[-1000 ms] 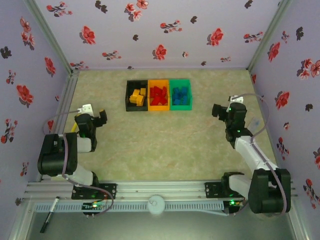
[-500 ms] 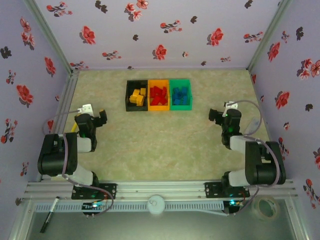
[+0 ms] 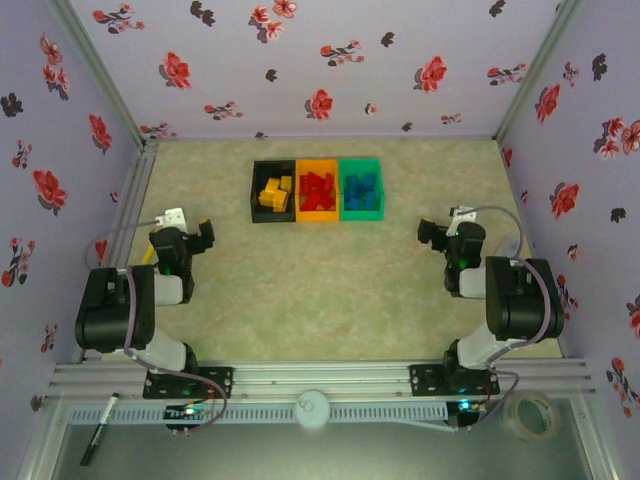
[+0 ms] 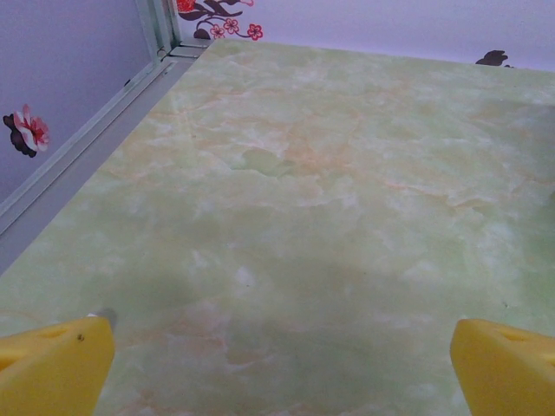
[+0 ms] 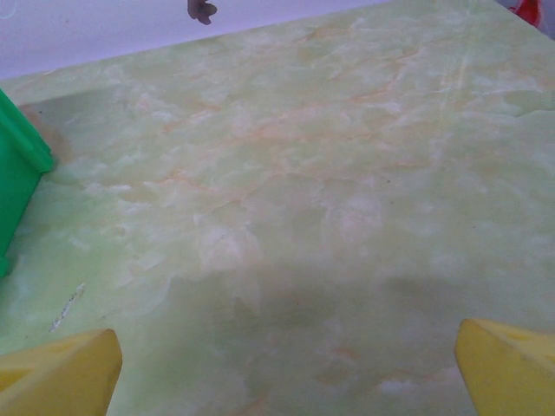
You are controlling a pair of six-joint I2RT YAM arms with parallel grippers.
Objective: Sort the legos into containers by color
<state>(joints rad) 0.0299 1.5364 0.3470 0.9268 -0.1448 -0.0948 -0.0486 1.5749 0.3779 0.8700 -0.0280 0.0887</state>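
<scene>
Three joined containers stand at the back middle of the table: a black bin [image 3: 254, 192], an orange bin [image 3: 317, 215] and a green bin [image 3: 362, 214]. Yellow legos [image 3: 273, 193] lie in the black one, red legos [image 3: 318, 188] in the orange one, blue legos [image 3: 360, 186] in the green one. My left gripper [image 3: 205, 236] rests at the left, open and empty [image 4: 286, 364], its yellow fingers [image 4: 52, 368] wide apart over bare table. My right gripper [image 3: 432, 232] sits right of the bins, open and empty [image 5: 286, 364], with the green bin's corner [image 5: 16, 165] at its left.
Flowered walls close in the table on three sides. A metal rail [image 3: 320, 378] runs along the near edge with both arm bases on it. A pen [image 3: 98, 428] and a tape roll [image 3: 528, 412] lie below the rail.
The right arm has folded back toward its base, and its gripper has shifted slightly left and nearer. The left arm has not moved. Both grippers stay open.
</scene>
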